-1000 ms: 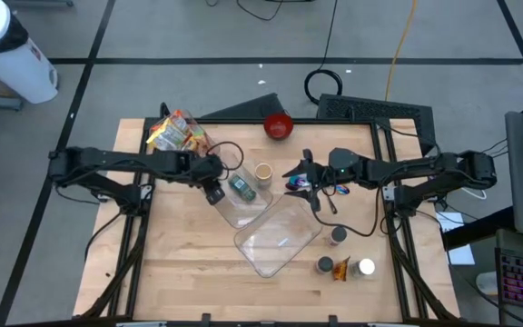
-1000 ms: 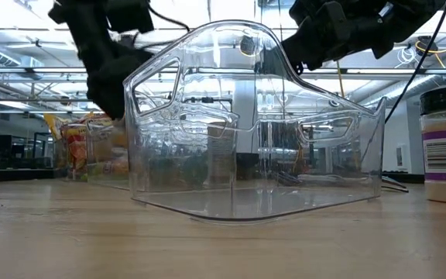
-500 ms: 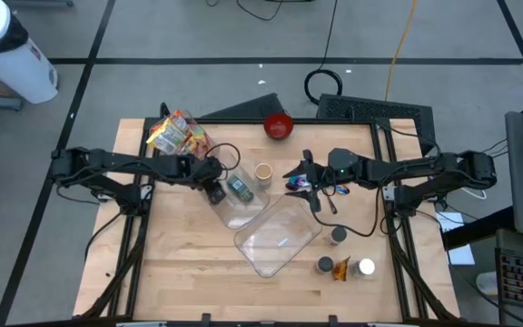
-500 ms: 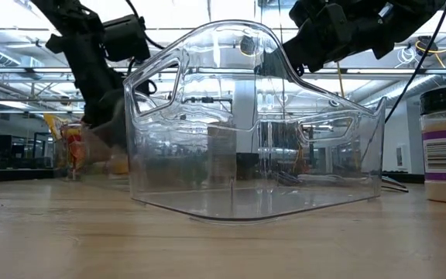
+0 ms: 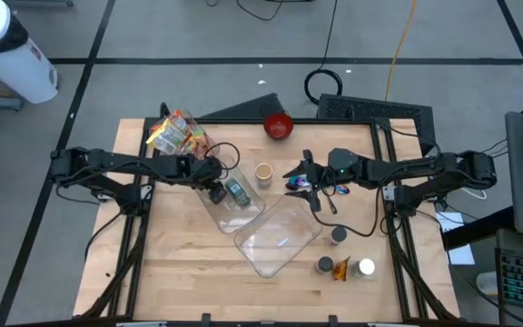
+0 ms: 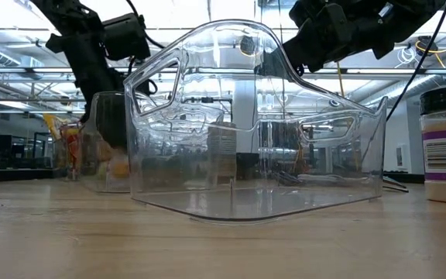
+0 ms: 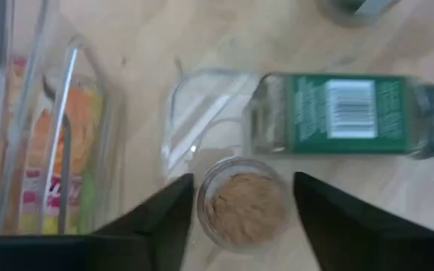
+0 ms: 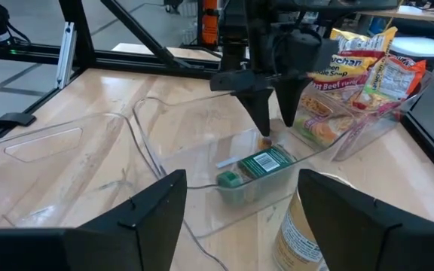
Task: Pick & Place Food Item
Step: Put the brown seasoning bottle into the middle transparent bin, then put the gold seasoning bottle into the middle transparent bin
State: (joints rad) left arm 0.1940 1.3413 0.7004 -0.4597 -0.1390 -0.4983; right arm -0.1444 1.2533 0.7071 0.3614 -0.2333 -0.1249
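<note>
A small open jar of brown powder (image 7: 243, 202) stands in a small clear bin (image 5: 228, 214). Beside it a green-labelled jar (image 5: 237, 191) lies on its side; it also shows in the right wrist view (image 8: 258, 167). My left gripper (image 5: 216, 188) is open above the small jar and points down, one finger on each side of it. My right gripper (image 5: 303, 175) is open and empty, held above the table right of the bins. A large clear bin (image 5: 280, 238) rests on the table in front. My left gripper's fingers (image 7: 164, 218) stand on either side of the small jar's rim (image 7: 202, 197), coming from above. I cannot tell whether they touch it. The jar stands upright on the bin's floor.
A clear container of noodle packets (image 5: 178, 134) stands at the far left. A red bowl (image 5: 279, 124) is at the far edge and a tan cup (image 5: 263, 173) sits mid-table. A purple packet (image 5: 296, 185) lies under my right gripper. Three spice jars (image 5: 338, 236) stand near right.
My left gripper has come lower over the small clear bin. The bin and the green-labelled jar in it have shifted slightly toward the left edge.
</note>
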